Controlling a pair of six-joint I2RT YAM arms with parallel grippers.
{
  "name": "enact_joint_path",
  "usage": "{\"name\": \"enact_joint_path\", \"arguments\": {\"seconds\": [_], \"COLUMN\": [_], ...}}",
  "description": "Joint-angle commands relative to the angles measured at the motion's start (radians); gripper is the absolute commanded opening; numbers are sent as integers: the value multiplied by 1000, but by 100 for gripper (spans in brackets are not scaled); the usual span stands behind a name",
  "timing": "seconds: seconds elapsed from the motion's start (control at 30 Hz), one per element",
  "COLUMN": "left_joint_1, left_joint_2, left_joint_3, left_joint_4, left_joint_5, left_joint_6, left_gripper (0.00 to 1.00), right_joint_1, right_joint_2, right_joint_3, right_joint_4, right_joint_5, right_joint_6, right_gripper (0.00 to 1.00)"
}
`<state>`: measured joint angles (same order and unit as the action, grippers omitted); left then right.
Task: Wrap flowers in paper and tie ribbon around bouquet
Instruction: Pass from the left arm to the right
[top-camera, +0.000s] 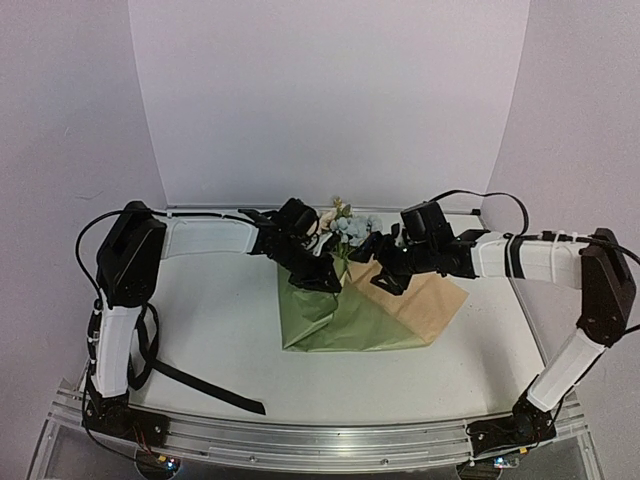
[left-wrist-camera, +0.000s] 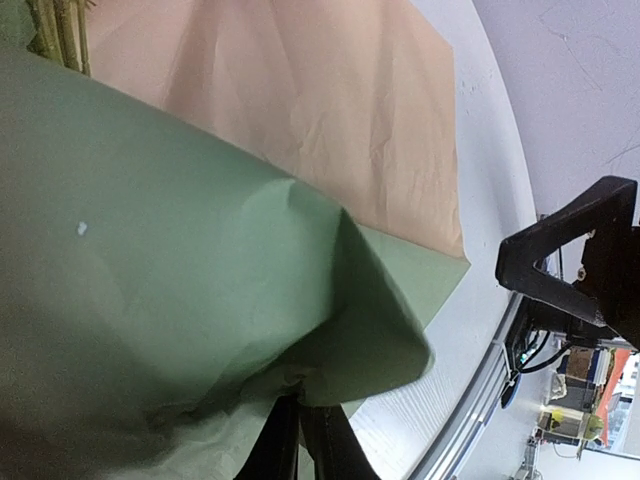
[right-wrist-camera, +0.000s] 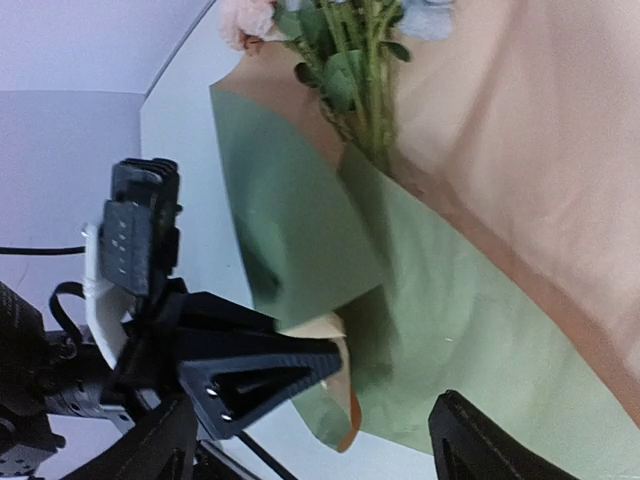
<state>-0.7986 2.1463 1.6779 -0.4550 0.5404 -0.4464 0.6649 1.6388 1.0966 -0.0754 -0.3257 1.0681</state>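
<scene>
The paper (top-camera: 350, 325) lies on the table, its olive-green left part folded over the tan-orange side. The flowers (top-camera: 343, 222) lie at its far edge, stems running under the green fold (right-wrist-camera: 300, 230). My left gripper (top-camera: 322, 272) is shut on the raised green fold of paper (left-wrist-camera: 200, 250), its fingertips (left-wrist-camera: 290, 420) pinching a crease. Just right of it, my right gripper (top-camera: 378, 265) hangs open over the paper with nothing between its fingers (right-wrist-camera: 490, 440). The left gripper's finger (right-wrist-camera: 260, 375) shows in the right wrist view. A black ribbon (top-camera: 205, 385) lies flat at the near left.
The white table (top-camera: 220, 300) ends in a metal rail (top-camera: 330, 440) at the near edge. A white backdrop (top-camera: 330, 100) curves up behind the flowers. Black cables (top-camera: 148, 345) loop beside the left arm's base.
</scene>
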Motion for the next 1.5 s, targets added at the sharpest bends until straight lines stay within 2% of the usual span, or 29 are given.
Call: {"name": "enact_joint_path", "arguments": {"seconds": [0.0, 0.17, 0.3, 0.5, 0.9, 1.07, 1.33, 1.47], "left_joint_1": [-1, -2, -2, -2, -3, -4, -3, 0], "left_joint_2": [-140, -186, -211, -202, -186, -190, -291, -348], "left_joint_3": [-10, -80, -109, -103, -80, -92, -191, -292], "left_joint_4": [-89, -105, -95, -99, -98, -84, 24, 91], "left_joint_5": [-70, -71, -86, -77, -63, -52, -9, 23], "left_joint_6": [73, 101, 100, 106, 104, 102, 29, -14], "left_gripper": [10, 6, 5, 4, 5, 9, 41, 39], "right_joint_1": [-2, -4, -4, -4, -19, -24, -24, -24], "right_joint_2": [98, 187, 222, 246, 253, 250, 221, 223], "right_joint_3": [88, 164, 175, 186, 183, 242, 310, 319], "right_joint_4": [120, 176, 202, 213, 186, 76, -175, -223], "right_joint_5": [-111, -169, -163, -150, -125, -113, -48, -25], "right_joint_6": [144, 230, 270, 271, 221, 117, -211, -342], "right_gripper": [89, 92, 87, 59, 26, 0, 0, 0]}}
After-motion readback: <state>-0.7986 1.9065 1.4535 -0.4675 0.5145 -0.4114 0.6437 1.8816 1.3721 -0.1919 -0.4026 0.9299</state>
